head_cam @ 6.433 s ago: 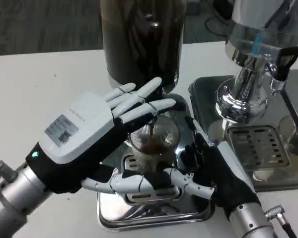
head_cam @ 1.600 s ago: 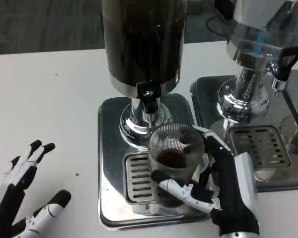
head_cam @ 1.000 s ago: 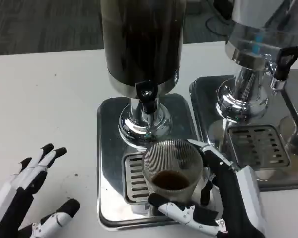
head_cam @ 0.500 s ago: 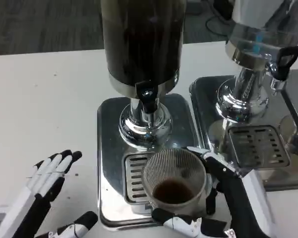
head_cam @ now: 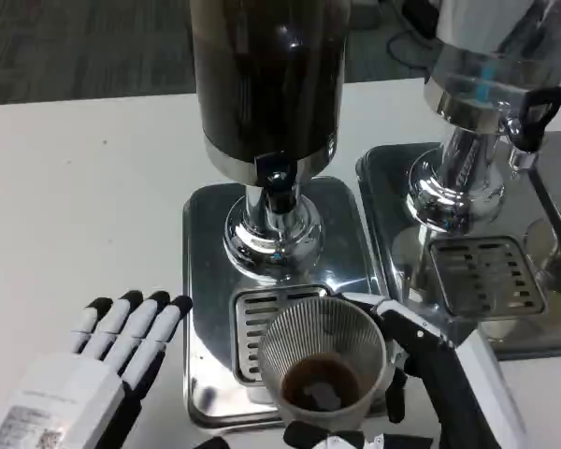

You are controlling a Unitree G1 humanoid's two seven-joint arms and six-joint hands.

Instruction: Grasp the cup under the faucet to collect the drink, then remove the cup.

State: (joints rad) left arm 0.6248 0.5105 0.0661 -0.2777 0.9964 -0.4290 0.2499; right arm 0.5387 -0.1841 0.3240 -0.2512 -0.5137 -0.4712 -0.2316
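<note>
A ribbed clear cup (head_cam: 323,358) with a little dark drink in its bottom is held by my right hand (head_cam: 430,393), whose fingers wrap around its right and near sides. The cup is lifted over the front of the drip grate (head_cam: 254,318), well in front of the black faucet (head_cam: 279,187) of the dark drink dispenser (head_cam: 266,75). My left hand (head_cam: 103,374) is at the lower left above the table with its fingers stretched out flat, holding nothing.
The dispenser stands on a steel drip tray (head_cam: 206,281). A second dispenser (head_cam: 486,103) with its own steel tray (head_cam: 393,206) and grate (head_cam: 486,276) stands to the right. White table (head_cam: 84,196) spreads to the left.
My right hand has drawn the cup back from under the faucet toward me and the tray's front edge. My left hand has pulled back down to the lower left, fingers extended.
</note>
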